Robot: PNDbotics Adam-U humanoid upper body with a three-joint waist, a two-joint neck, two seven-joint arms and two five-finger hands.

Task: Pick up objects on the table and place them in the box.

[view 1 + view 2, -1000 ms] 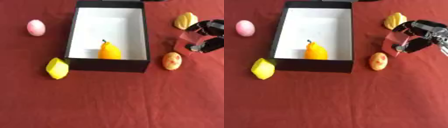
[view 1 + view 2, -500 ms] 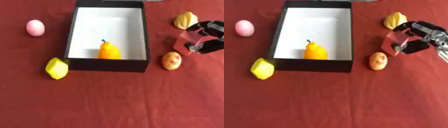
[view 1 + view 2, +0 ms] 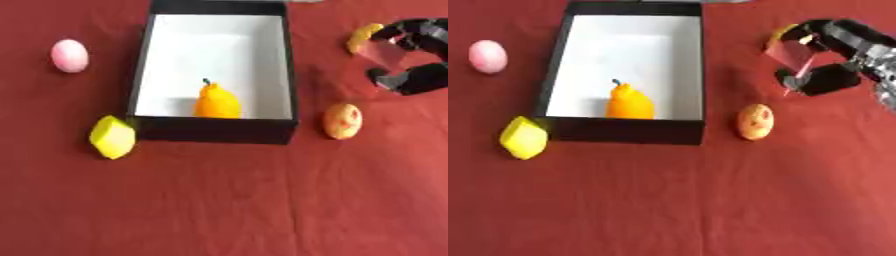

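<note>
A black box (image 3: 214,131) with a white floor stands at the upper middle, and an orange pear (image 3: 216,101) lies in its near end. Left of the box's front corner sits a yellow block (image 3: 113,137). A pink egg (image 3: 69,55) lies further back on the left. Just right of the box rests a speckled orange fruit (image 3: 755,121). My right hand (image 3: 830,80) hovers at the right, thumb and fingers apart with a see-through pink cube held between them. It partly covers a yellow fruit (image 3: 361,37) behind it. My left hand is out of sight.
A red cloth (image 3: 245,200) covers the whole table, with a broad stretch of it in front of the box.
My right hand has shifted slightly back and left, so it now overlaps the yellow fruit. The objects other than the pink cube lie where they were.
</note>
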